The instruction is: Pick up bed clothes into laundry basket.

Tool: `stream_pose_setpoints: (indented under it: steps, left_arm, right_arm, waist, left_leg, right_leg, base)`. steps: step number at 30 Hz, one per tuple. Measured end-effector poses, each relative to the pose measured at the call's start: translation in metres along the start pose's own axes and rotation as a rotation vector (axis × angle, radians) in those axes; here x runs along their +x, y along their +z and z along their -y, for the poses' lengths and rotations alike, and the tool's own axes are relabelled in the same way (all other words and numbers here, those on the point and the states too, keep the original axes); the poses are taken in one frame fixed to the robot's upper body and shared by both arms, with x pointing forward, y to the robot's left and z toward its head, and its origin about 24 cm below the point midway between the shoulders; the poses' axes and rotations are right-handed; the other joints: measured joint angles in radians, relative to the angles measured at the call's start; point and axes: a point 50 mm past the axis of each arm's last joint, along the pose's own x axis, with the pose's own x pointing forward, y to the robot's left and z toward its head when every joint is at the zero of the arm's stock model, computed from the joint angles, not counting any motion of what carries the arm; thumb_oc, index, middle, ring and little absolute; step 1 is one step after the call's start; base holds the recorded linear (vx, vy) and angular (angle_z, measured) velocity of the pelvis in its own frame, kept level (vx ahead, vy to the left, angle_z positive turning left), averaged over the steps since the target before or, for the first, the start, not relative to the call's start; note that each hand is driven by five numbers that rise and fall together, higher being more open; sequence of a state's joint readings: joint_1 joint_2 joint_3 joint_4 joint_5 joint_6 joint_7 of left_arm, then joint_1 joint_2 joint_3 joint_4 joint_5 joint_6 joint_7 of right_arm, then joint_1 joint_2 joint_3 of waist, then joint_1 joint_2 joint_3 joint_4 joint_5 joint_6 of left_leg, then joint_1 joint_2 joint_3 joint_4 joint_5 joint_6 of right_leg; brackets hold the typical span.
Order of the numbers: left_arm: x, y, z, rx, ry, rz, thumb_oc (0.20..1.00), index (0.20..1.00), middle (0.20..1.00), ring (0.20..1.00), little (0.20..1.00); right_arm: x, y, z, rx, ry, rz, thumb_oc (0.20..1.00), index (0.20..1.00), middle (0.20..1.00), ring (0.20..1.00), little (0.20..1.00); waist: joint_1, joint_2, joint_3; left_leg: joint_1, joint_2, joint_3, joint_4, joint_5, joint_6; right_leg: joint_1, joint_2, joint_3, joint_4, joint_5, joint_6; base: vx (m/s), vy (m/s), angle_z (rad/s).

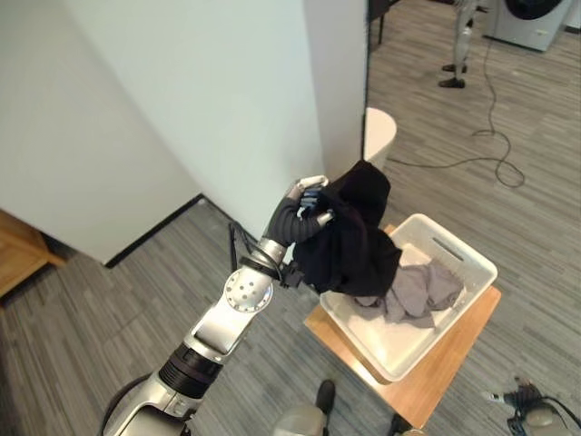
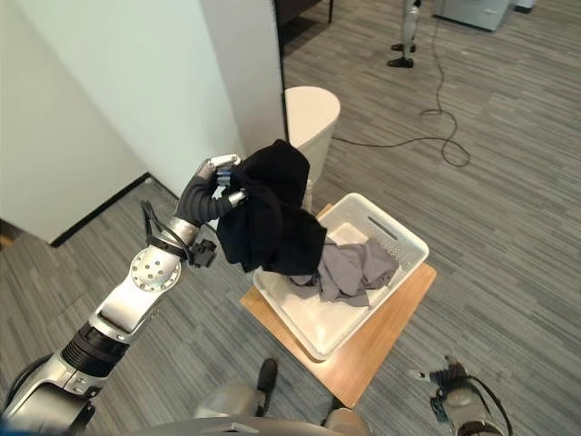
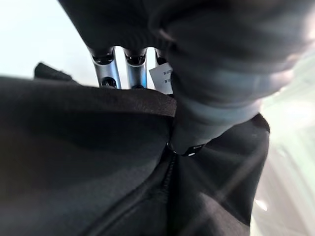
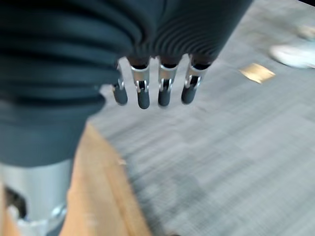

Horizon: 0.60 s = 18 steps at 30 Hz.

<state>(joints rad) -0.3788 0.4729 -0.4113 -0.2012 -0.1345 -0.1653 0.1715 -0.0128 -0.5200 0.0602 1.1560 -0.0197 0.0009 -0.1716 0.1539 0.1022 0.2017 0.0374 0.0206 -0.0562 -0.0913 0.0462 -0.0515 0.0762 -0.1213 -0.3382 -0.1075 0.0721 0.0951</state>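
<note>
- The left hand [image 1: 307, 211] is raised beside the white laundry basket [image 1: 472, 263], its fingers [image 3: 109, 73] curled into a black garment [image 1: 349, 238] and clamped on it.
- The black garment hangs in a bunched mass from that hand; its lower part hangs in the air above the basket's rim on the side nearest the white wall [image 1: 209, 100].
- In the left wrist view the dark cloth [image 3: 88, 162] lies right against the hand, with a small white tag [image 3: 165, 78] beside the fingers.
- A grey garment [image 1: 419, 289] lies crumpled inside the basket, below the hanging black one and not touching it.
- The basket stands on a low wooden counter [image 1: 454, 350] and covers most of its top; a bare strip of wood shows along the counter's edges on the sides away from the wall.
- The right hand [image 4: 152, 86] hangs over the grey striped floor [image 4: 221, 147] with its fingers straight and spread apart, holding nothing; a wooden edge [image 4: 103, 187] shows beneath its wrist.
- A white rounded stool or bin [image 2: 311, 113] stands on the floor behind the black garment, next to the corner of the white wall.
- A black cord [image 1: 490, 136] trails over the floor well beyond the basket.
</note>
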Motion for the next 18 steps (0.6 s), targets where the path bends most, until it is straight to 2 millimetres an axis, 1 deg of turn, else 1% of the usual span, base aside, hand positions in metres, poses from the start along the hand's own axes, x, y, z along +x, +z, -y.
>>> stream_pose_setpoints:
  steps: [2,4,6,8,9,10,11,14,15,16,18]
  left_arm:
    - [0.002,0.010,0.001,-0.010,-0.005,0.055,0.200,0.200,0.200,0.200,0.200]
    - [0.007,0.019,0.007,-0.034,-0.017,0.108,0.200,0.200,0.200,0.200,0.200]
    - [0.009,0.021,0.013,-0.061,-0.019,0.123,0.200,0.200,0.200,0.200,0.200]
    - [0.010,0.022,0.019,-0.083,-0.032,0.127,0.200,0.200,0.200,0.200,0.200]
    - [0.011,0.017,0.027,-0.091,-0.060,0.108,0.200,0.200,0.200,0.200,0.200]
    - [0.012,0.014,0.031,-0.093,-0.072,0.095,0.200,0.200,0.200,0.200,0.200]
    - [0.013,0.009,0.036,-0.096,-0.087,0.075,0.200,0.200,0.200,0.200,0.200]
    - [0.013,-0.011,0.055,-0.074,-0.138,-0.014,0.200,0.200,0.200,0.200,0.200]
    - [0.013,-0.017,0.059,-0.063,-0.149,-0.035,0.200,0.200,0.200,0.200,0.200]
    - [0.011,-0.027,0.065,-0.048,-0.162,-0.084,0.200,0.200,0.200,0.200,0.200]
    - [0.007,-0.042,0.073,-0.018,-0.179,-0.149,0.200,0.200,0.200,0.200,0.200]
  right_arm:
    - [-0.001,-0.009,0.002,0.004,0.000,-0.023,1.000,1.000,1.000,1.000,1.000]
    - [-0.003,-0.016,0.001,0.053,-0.002,-0.041,1.000,1.000,1.000,1.000,1.000]
    - [-0.005,-0.022,-0.002,0.074,0.008,-0.059,1.000,1.000,1.000,1.000,1.000]
    - [-0.006,-0.021,-0.009,0.088,0.023,-0.060,1.000,1.000,1.000,1.000,1.000]
    - [-0.007,-0.018,-0.020,0.101,0.049,-0.055,1.000,1.000,1.000,1.000,1.000]
    - [-0.007,-0.014,-0.024,0.102,0.060,-0.046,1.000,1.000,1.000,1.000,1.000]
    - [-0.007,-0.012,-0.029,0.114,0.073,-0.042,1.000,1.000,1.000,1.000,1.000]
    - [-0.009,-0.002,-0.046,0.148,0.113,-0.022,1.000,1.000,1.000,1.000,1.000]
    - [-0.010,-0.001,-0.049,0.138,0.122,-0.019,1.000,1.000,1.000,1.000,1.000]
    - [-0.011,0.001,-0.053,0.127,0.134,-0.013,1.000,1.000,1.000,1.000,1.000]
    - [-0.012,0.002,-0.057,0.120,0.147,-0.008,1.000,1.000,1.000,1.000,1.000]
  waist:
    - [-0.014,0.007,-0.005]
    - [-0.018,0.017,-0.011]
    - [-0.022,0.023,-0.015]
    - [-0.037,0.024,-0.016]
    - [-0.045,0.024,-0.017]
    - [-0.046,0.025,-0.017]
    - [-0.056,0.024,-0.017]
    - [-0.080,0.021,-0.017]
    - [-0.084,0.022,-0.018]
    - [-0.093,0.020,-0.018]
    - [-0.108,0.012,-0.018]
  left_leg:
    - [0.002,0.002,0.008,0.000,-0.001,-0.001]
    - [0.003,0.004,0.018,0.000,-0.001,-0.001]
    - [0.004,0.005,0.020,0.000,-0.002,-0.002]
    - [0.003,0.006,0.021,0.000,-0.002,-0.002]
    - [-0.001,0.009,0.038,0.000,-0.003,-0.003]
    - [-0.002,0.010,0.044,0.000,-0.002,-0.002]
    - [-0.003,0.010,0.047,0.000,-0.002,-0.002]
    - [-0.018,0.011,0.060,0.000,-0.002,-0.002]
    - [-0.021,0.011,0.067,0.000,-0.001,-0.001]
    - [-0.019,0.012,0.071,0.000,-0.001,0.000]
    - [-0.019,0.013,0.075,0.000,-0.001,0.000]
  right_leg:
    - [-0.002,0.002,0.008,0.000,0.000,0.000]
    - [-0.005,0.003,0.018,0.000,-0.001,0.002]
    - [-0.006,0.004,0.021,0.000,-0.001,0.002]
    - [-0.007,0.005,0.022,0.000,-0.001,0.002]
    - [-0.020,0.008,0.040,0.000,0.003,-0.003]
    - [-0.026,0.008,0.047,0.000,0.007,-0.004]
    - [-0.029,0.009,0.051,0.000,0.008,-0.004]
    - [-0.050,0.010,0.065,0.003,0.014,-0.005]
    - [-0.054,0.010,0.068,0.003,0.017,-0.004]
    - [-0.055,0.011,0.070,0.004,0.023,-0.011]
    - [-0.057,0.012,0.075,0.003,0.022,-0.011]
  base:
    - [0.00,0.009,-0.10]
    - [0.00,0.003,-0.12]
    - [0.00,0.000,-0.04]
    - [0.00,-0.003,-0.08]
    - [-0.01,-0.005,-0.26]
    - [-0.01,-0.005,-0.29]
    - [0.00,-0.009,-0.14]
    - [0.00,-0.019,-0.14]
    - [0.00,-0.016,-0.17]
    - [0.00,-0.011,-0.08]
    - [0.00,-0.014,-0.06]
